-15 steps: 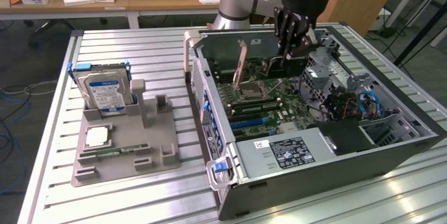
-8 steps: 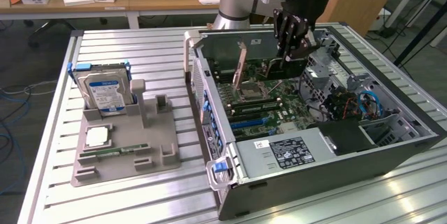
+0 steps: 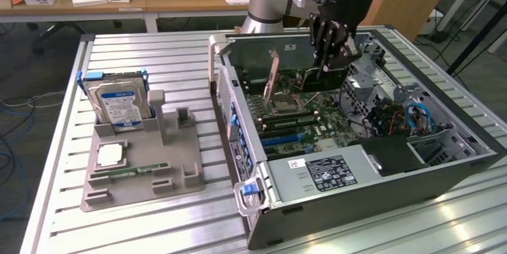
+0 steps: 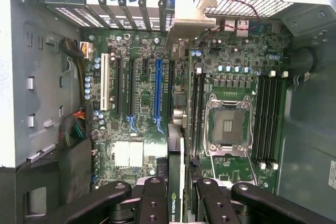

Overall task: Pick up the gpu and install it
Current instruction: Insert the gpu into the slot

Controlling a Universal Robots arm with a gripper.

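Note:
The gpu (image 4: 175, 171) is seen edge-on in the wrist view as a thin dark card with an NVIDIA label near my fingers. Its pale metal bracket (image 4: 189, 17) points toward the rear slot openings of the case. My gripper (image 4: 176, 195) is shut on the card, with black fingers (image 4: 152, 198) on both sides. In the exterior view the gripper (image 3: 331, 58) hangs inside the open computer case (image 3: 357, 206), above the motherboard (image 3: 309, 123). The card's bracket (image 3: 273, 76) stands upright toward the exterior view's left. The card is above the board, beside the long blue slot (image 4: 157, 93).
A grey fixture (image 3: 142, 165) on the slatted table (image 3: 158, 58) holds a silver hard drive (image 3: 119, 102), a CPU chip (image 3: 109, 154) and a green RAM stick (image 3: 130, 171). Inside the case are the power supply (image 3: 325, 171), the empty CPU socket (image 4: 228, 124) and cable bundles (image 4: 73, 129).

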